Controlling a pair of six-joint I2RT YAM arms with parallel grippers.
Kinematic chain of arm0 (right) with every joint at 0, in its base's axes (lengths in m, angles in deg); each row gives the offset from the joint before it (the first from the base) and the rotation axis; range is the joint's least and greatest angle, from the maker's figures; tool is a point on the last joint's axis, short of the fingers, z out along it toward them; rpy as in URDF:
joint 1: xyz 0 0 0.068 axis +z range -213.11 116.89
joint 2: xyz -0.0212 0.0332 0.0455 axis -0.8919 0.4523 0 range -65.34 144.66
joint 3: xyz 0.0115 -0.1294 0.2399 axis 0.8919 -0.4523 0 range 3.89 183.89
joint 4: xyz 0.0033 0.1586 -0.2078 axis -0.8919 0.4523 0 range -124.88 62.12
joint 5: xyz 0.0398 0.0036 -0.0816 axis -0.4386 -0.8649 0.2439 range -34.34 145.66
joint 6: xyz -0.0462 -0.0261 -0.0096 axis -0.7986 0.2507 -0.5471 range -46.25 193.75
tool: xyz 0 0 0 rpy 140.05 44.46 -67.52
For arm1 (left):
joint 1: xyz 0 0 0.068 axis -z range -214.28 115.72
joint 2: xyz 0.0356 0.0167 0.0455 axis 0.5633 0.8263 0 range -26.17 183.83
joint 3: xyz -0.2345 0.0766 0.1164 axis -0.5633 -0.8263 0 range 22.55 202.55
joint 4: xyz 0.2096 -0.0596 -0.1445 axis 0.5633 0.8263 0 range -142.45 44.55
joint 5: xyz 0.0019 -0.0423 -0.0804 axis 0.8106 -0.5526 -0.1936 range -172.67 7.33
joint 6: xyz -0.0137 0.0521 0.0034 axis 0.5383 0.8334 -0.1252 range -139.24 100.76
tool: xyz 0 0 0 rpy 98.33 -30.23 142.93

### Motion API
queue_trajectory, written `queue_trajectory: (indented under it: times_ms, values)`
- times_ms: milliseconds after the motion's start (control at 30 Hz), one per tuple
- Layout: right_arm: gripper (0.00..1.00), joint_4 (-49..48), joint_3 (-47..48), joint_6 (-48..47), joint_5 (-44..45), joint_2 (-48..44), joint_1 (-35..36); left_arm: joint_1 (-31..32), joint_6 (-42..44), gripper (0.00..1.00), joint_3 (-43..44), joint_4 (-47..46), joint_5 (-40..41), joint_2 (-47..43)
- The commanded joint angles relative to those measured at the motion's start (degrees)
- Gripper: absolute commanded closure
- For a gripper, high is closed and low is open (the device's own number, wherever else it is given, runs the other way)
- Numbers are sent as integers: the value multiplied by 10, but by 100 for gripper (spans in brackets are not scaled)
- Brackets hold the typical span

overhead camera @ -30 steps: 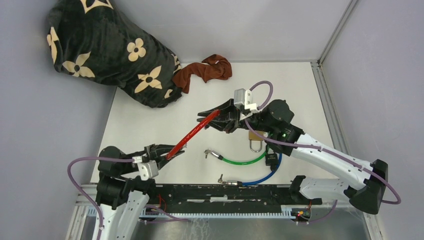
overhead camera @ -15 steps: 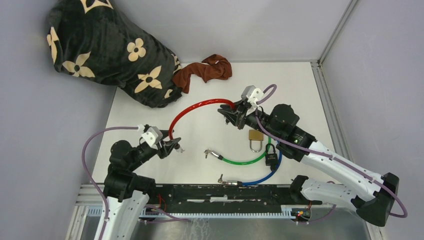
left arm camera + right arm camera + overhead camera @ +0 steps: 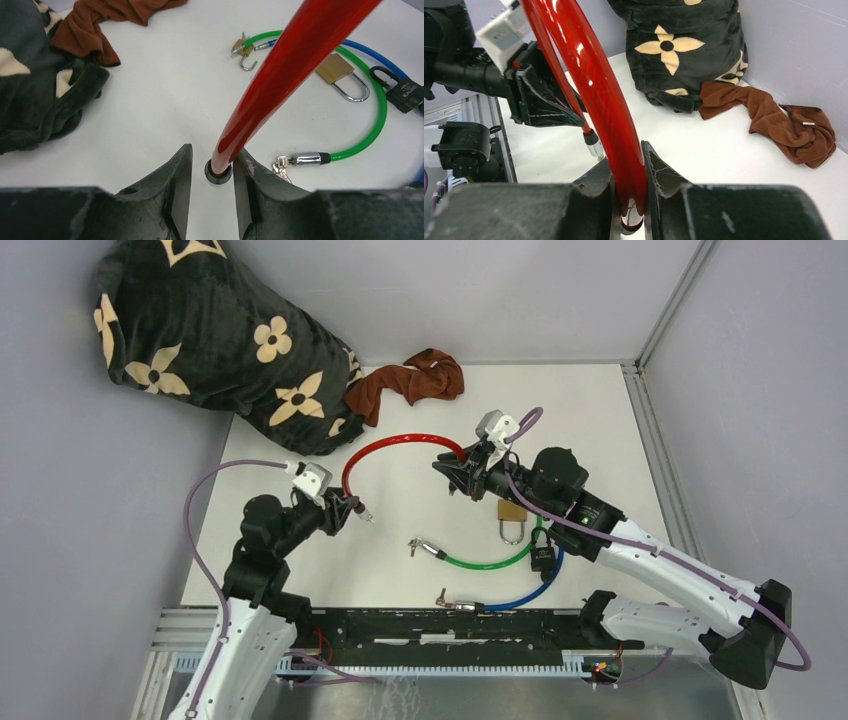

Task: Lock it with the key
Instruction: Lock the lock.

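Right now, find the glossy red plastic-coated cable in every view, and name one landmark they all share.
Top external: the glossy red cable arcs across the picture's centre.
Left wrist: the cable slants from top right down to bottom centre.
Right wrist: the cable curves thickly from top left down to bottom centre.
Shared landmark: the crumpled brown cloth.

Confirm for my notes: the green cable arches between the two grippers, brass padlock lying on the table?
No: the top view shows the red cable arching between the left gripper and right gripper; the green cable lies on the table, as does the brass padlock.
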Motion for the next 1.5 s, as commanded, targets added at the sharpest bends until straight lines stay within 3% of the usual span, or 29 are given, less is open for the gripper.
queue_trajectory:
  times_ms: [0, 100, 300, 367, 400, 567, 767, 1033, 1267, 1333, 1467]
  values:
    - [100, -59, 32, 10, -10, -6, -1, 0, -21, 59, -13, -50, 25, 25]
    - [100, -52, 45, 8, -24, -2, -2, 0, -30, 62, -35, -97, 22, 15]
    - [100, -51, 50, 9, -47, 3, -2, 0, -59, 77, -73, -188, -56, -21]
    - [100, -51, 53, 6, -63, 5, -2, -1, -76, 94, -81, -215, -76, -30]
    - [100, -54, 55, 6, -75, 7, -2, 0, -91, 97, -85, -234, -83, -36]
    - [100, -104, 71, 33, -153, 21, 0, 0, -271, 98, -82, -403, -143, -87]
    - [100, -185, 111, 70, -203, 45, 32, 0, -454, 98, -9, -570, -246, -71]
    - [100, -294, 92, 131, -235, 47, 50, 0, -335, 98, 36, -514, -367, -101]
    - [100, -293, 88, 133, -240, 54, 54, 0, -311, 98, 53, -505, -403, -101]
    - [100, -268, 87, 111, -225, 45, 55, -1, -291, 98, 50, -460, -396, -106]
    - [100, -201, 73, 45, -168, 21, 54, -1, -258, 98, 42, -320, -270, -133]
